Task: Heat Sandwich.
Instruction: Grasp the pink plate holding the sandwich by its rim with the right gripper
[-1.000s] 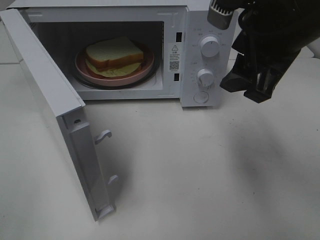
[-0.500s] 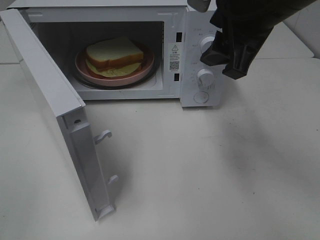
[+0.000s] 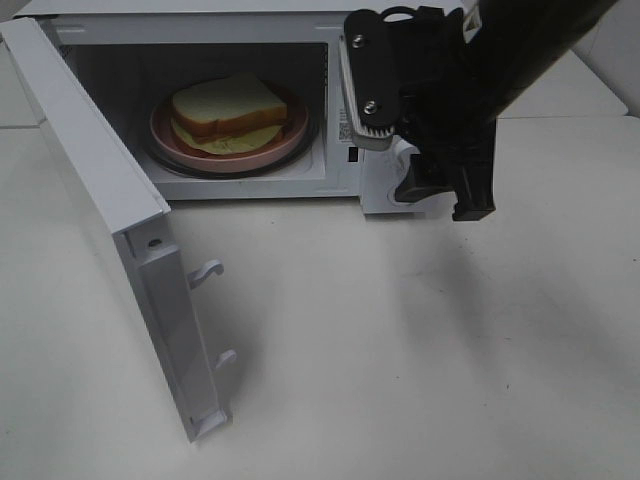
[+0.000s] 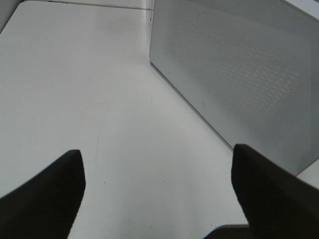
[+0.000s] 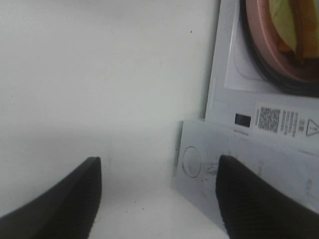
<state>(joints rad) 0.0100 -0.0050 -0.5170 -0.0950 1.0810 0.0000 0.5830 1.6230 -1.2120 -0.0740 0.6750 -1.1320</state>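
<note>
The black right gripper (image 5: 158, 199) holds its fingers apart and empty, just in front of the white box microwave's (image 3: 260, 188) control panel (image 5: 234, 164). The black left gripper (image 4: 158, 199) is likewise spread and empty beside the open white door (image 3: 85, 180). The white-bread sandwich with yellow-green filling (image 3: 225, 112) lies on the pink round plate (image 3: 160, 128) inside the cavity. The right gripper is moving toward the open cavity.

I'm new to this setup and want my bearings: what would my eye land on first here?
The white box microwave at the back of the table stands with its door swung wide open on the left. Inside, a white-bread sandwich with pale yellow-green filling sits on a round pink plate. The black right gripper hangs in front of the control panel, jaws apart and empty.
</note>
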